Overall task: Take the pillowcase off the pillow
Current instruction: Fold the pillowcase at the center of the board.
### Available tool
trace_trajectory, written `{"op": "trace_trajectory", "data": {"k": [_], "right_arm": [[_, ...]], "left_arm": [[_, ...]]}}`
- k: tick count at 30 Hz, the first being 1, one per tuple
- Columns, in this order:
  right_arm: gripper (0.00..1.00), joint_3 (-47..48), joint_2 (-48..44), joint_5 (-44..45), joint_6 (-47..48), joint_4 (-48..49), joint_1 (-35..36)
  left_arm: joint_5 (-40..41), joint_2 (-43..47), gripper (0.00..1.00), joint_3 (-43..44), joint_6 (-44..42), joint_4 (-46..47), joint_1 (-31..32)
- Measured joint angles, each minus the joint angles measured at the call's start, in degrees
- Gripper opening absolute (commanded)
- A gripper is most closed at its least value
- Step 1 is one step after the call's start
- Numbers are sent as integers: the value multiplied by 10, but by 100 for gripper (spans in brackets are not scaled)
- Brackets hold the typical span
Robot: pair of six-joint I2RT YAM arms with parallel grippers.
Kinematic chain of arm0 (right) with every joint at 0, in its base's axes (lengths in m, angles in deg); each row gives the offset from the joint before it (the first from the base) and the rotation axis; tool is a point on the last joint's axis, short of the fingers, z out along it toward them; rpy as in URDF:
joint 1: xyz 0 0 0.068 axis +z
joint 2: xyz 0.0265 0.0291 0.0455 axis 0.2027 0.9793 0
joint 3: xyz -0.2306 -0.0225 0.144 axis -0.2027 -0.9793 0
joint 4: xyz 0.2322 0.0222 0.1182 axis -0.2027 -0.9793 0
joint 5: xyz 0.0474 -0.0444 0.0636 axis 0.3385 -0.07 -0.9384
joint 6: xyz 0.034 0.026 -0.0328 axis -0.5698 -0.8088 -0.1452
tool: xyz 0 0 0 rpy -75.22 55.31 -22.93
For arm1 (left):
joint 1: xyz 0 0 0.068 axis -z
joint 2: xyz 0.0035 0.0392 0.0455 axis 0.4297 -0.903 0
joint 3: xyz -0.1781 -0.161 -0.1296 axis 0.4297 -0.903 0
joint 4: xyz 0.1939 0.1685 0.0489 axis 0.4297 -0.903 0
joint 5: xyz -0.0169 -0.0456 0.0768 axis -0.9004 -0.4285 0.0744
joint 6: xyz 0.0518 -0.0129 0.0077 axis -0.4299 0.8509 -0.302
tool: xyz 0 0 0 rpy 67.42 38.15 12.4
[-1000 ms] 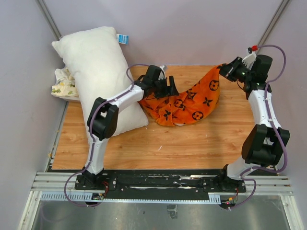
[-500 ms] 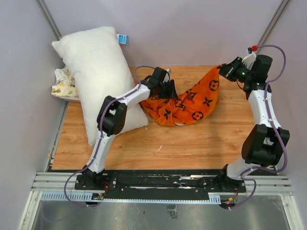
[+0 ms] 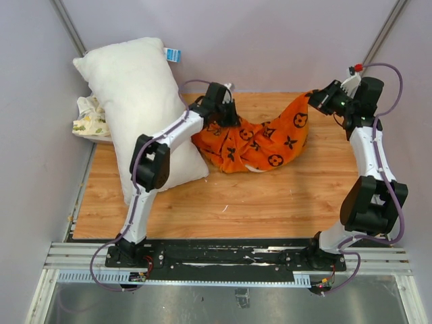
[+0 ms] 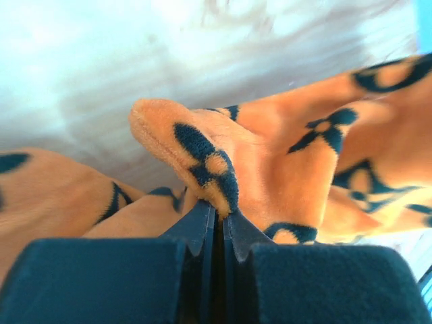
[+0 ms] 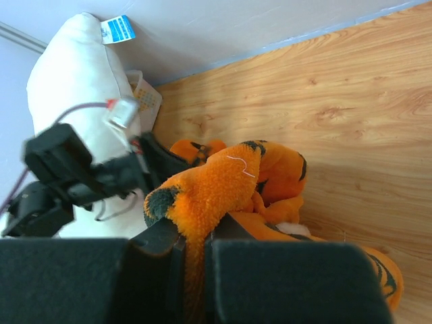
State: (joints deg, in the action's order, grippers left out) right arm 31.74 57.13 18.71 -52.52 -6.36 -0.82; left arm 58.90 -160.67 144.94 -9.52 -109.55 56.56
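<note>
The orange pillowcase (image 3: 260, 143) with black motifs lies bunched across the middle of the table, off the pillow. The plump white pillow (image 3: 138, 101) lies bare at the left, partly over the table's edge. My left gripper (image 3: 226, 121) is shut on a fold at the pillowcase's left end; the left wrist view shows the pillowcase (image 4: 223, 172) pinched between the pads at my left gripper (image 4: 218, 216). My right gripper (image 3: 316, 101) holds the far right corner lifted; in the right wrist view the pillowcase (image 5: 216, 182) runs down between the jaws of my right gripper (image 5: 196, 236). The pillow (image 5: 74, 74) lies beyond it.
A white printed cloth (image 3: 90, 118) sits behind the pillow at the left edge. Purple walls close in the back and sides. Bare wooden tabletop (image 3: 270, 202) spreads in front of the pillowcase.
My left gripper has closed on the pillowcase's left end and drawn it slightly back and left. The right arm has not moved.
</note>
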Motion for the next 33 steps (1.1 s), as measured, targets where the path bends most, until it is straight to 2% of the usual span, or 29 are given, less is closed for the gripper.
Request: {"op": "trace_trajectory", "data": {"k": [3, 7, 10, 15, 19, 20, 23, 26, 27, 30, 33], "right_arm": [[1, 0, -10, 0, 0, -2, 0], [1, 14, -38, 0, 0, -10, 0], [1, 33, -70, 0, 0, -7, 0], [1, 47, -155, 3, 0, 0, -3], [1, 59, -203, 9, 6, 2, -3], [1, 59, -207, 9, 7, 3, -3], [1, 43, -209, 12, 12, 9, -3], [1, -1, -198, 15, 13, 13, -3], [1, -16, -189, 15, 12, 12, -3], [1, -37, -150, 15, 13, -7, -3], [1, -36, -125, 20, 13, -22, -4]], "left_arm": [[-2, 47, 5, 13, -12, 10, -23], [7, 154, 7, 12, -41, 54, -50], [30, 262, 15, -20, -72, 110, -56], [72, 475, 17, -166, -113, 259, -52], [77, 572, 24, -272, -131, 349, -51], [71, 579, 25, -290, -132, 364, -51], [15, 562, 12, -348, -124, 401, -49], [-27, 495, 11, -414, -108, 414, -31], [-31, 471, 11, -437, -105, 414, -24], [-36, 421, 1, -541, -92, 408, 1], [-15, 431, 0, -584, -100, 384, 16]]}}
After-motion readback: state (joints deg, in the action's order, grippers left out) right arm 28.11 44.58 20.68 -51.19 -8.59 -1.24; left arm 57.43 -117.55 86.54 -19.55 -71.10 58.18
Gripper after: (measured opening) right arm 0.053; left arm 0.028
